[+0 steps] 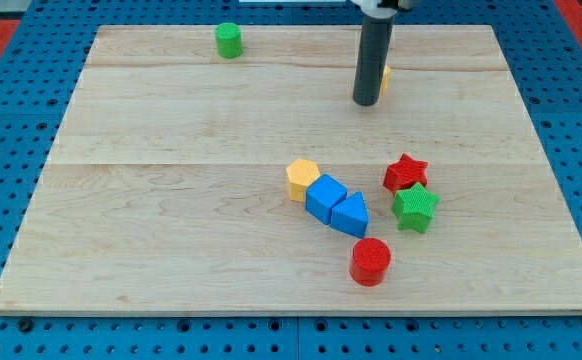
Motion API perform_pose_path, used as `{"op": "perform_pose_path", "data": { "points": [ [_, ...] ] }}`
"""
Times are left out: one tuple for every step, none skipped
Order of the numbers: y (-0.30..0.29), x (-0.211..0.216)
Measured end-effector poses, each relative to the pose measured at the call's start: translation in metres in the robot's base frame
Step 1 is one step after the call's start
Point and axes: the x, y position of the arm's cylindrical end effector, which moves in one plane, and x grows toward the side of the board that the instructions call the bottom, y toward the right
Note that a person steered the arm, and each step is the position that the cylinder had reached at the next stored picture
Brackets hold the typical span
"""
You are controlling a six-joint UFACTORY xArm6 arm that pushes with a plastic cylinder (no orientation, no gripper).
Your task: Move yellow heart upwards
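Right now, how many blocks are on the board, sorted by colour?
Green: 2, a cylinder and a star.
Red: 2, a star and a cylinder.
Blue: 2, a cube and a triangle.
Yellow: 2, a hexagon and a piece mostly hidden behind my tip, shape unclear.
Total: 8.

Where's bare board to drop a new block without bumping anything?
Free: the whole left half of the wooden board, below the green cylinder, and the strip along the view's bottom left. Crowded: centre-right cluster of yellow hexagon block, blue cube, blue triangular block, red star, green star, red cylinder. My tip hides a yellow block.
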Motion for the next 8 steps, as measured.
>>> {"op": "perform_pose_path", "data": {
  "points": [
    [0.008, -0.018],
    [0.028, -0.018],
    [0.046, -0.02],
    [0.046, -0.061],
    [0.05, -0.084],
    [0.052, -0.081],
    [0.051, -0.048],
    [0.032, -0.065]
  ]
}}
